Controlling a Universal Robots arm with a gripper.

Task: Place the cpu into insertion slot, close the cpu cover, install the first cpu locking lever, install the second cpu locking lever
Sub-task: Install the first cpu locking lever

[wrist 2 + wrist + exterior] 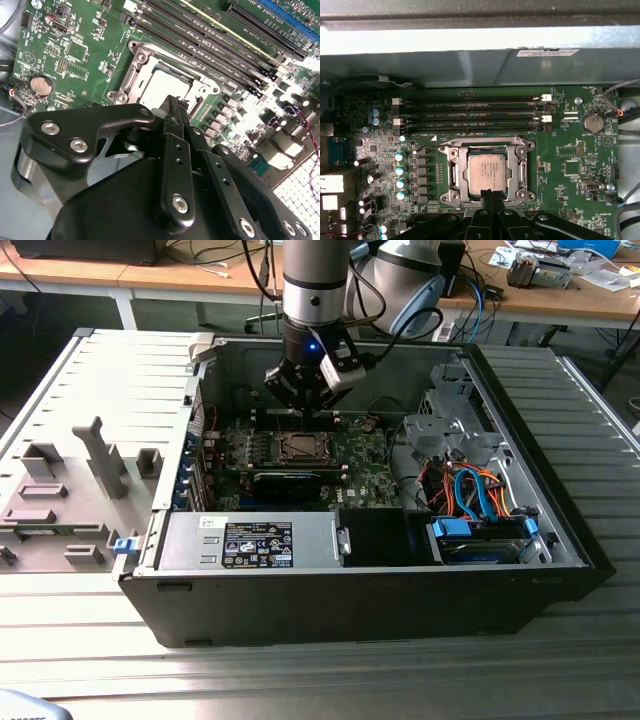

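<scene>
Inside the open computer case (400,610), as the exterior view shows, the gripper (302,400) hangs above the green motherboard (365,475), just behind the insertion slot (299,447) with its shiny metal rim; free space lies between the gripper and the case's rear wall, while a drive cage (447,425) with orange and blue cables stands toward the exterior view's right and a power supply (250,542) lies in front of the board. The case rests on a ribbed metal table (580,640), with a grey board of holders and blocks lying at the exterior view's left and wooden desks (560,300) behind. Turning to the second wrist view, the fingertips of the gripper (172,102) are pressed together with no object between them, their ends just over one edge of the cpu (162,87), which lies flat in the slot; long memory slots (210,37) run beside the socket. Turning to the first wrist view, the cpu (486,172) sits square inside the cpu cover (455,172), the closed gripper (490,196) tips at its near edge, and a coin cell battery (593,121) sits well apart.
</scene>
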